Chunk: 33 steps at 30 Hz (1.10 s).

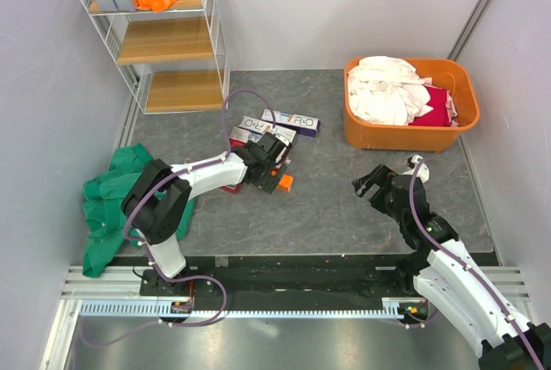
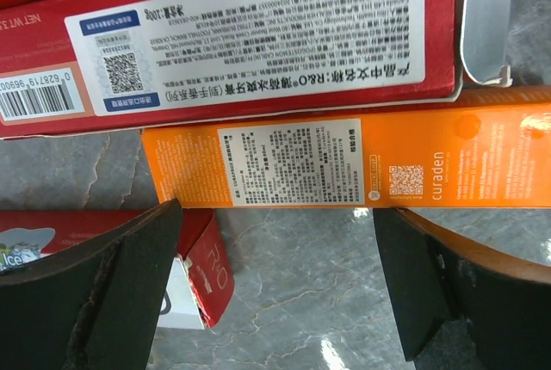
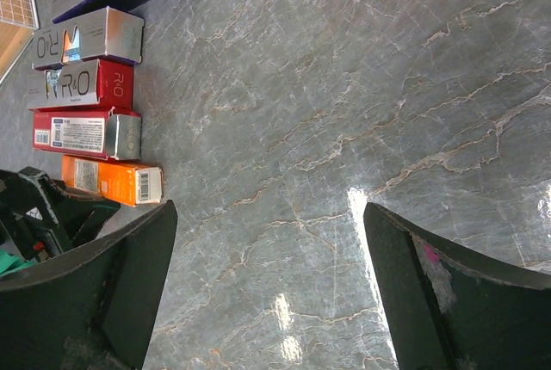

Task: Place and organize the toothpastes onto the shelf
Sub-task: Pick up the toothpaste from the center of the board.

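A grey, marble-veined surface (image 1: 344,198) covers the work area; plain pale walls (image 1: 344,9) close it in behind and on both sides; a slotted metal rail (image 1: 301,310) runs along the near edge; overhead light leaves small bright glints (image 3: 357,202) on the veining; an orange tub (image 1: 405,136) stands far right.

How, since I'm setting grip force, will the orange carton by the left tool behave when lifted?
The long orange cardboard carton is probably stiff lengthwise, though thin walls may dent if squeezed hard. Its flat faces suggest sliding, not rolling, on the grey marbled tabletop. The glossy-looking print might slip in the left tool.
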Motion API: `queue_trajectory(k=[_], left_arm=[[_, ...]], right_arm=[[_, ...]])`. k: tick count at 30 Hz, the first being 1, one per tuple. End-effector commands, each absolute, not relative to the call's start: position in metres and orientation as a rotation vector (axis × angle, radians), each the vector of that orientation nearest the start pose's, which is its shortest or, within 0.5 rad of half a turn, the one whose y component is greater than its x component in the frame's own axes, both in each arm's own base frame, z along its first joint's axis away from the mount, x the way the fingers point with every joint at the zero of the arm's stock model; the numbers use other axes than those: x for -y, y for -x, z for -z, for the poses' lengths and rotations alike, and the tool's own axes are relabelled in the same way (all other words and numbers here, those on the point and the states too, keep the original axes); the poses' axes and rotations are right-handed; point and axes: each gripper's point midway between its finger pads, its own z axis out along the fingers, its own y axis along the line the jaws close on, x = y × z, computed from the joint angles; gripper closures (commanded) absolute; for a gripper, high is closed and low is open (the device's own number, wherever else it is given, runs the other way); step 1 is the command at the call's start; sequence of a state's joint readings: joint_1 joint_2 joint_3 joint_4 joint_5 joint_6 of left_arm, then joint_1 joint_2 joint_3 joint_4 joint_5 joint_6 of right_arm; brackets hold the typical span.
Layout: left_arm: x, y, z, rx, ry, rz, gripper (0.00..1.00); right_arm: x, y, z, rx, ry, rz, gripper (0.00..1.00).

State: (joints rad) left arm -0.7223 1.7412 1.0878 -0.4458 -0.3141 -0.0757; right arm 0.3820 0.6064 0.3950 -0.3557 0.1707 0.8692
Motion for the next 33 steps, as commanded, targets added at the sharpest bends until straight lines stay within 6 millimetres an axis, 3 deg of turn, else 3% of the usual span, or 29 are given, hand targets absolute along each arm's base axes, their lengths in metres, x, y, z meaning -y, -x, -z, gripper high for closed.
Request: queue_trajectory(k=[1,7,15,19,23,33], left_arm=[[0.215,-0.334,-0.049,-2.372,-0.771,-0.216,0.0],[0.222,-0.337,-0.049,-2.32,-0.823,-0.267,0.0],[0.224,-0.335,-0.071,-2.221,-0.795,-0.313,0.01],[0.224,-0.338,-0.067,-2.194,-0.81,-0.325,0.01],[0.23,-0.344,-0.044,-2.219,-0.86,-0.365,0.01],[0.257,-0.361,-0.033,-2.208,-0.941,-0.274,0.0]], right_arm=[[-0.096,-0.24,-0.117,-2.068,-0.611,-0.542,0.02],[-0.095,-0.24,-0.115,-2.079,-0.607,-0.532,0.02],[-0.095,-0.239,-0.112,-2.088,-0.604,-0.523,0.02],[-0.095,-0.239,-0.11,-2.095,-0.605,-0.523,0.02],[-0.096,-0.239,-0.11,-2.099,-0.602,-0.523,0.02],[-0.095,-0.239,-0.11,-2.101,-0.589,-0.515,0.02]])
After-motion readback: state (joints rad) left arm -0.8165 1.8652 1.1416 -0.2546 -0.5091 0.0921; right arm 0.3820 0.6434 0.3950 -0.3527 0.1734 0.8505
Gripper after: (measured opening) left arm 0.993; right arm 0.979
